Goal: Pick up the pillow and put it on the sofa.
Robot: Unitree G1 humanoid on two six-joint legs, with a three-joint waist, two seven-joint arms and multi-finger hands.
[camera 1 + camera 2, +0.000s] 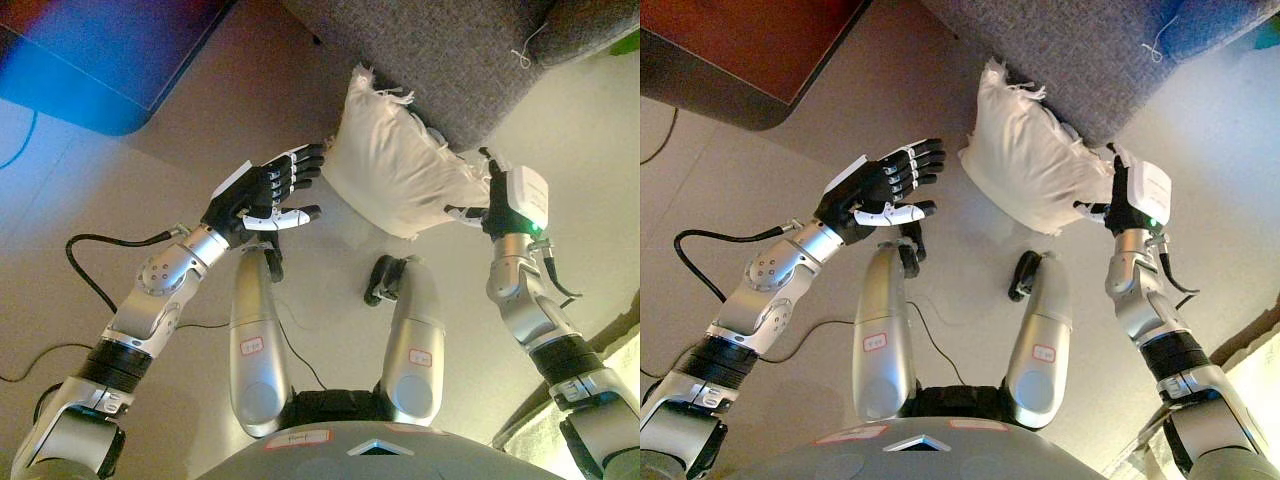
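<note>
White pillow [395,170] at upper centre, leaning against the grey sofa [450,60]; right hand [482,205] open at its right corner; left hand [268,190] spread, just left of it

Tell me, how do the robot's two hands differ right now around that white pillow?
The left hand is open, fingers straight, and stands just apart from the pillow; the right hand is against the pillow's other side. The left hand shows in full; the right hand is partly hidden, but it is open too, not yet gripping. Both are dark and flank the pillow, which leans against the grey sofa.
</note>
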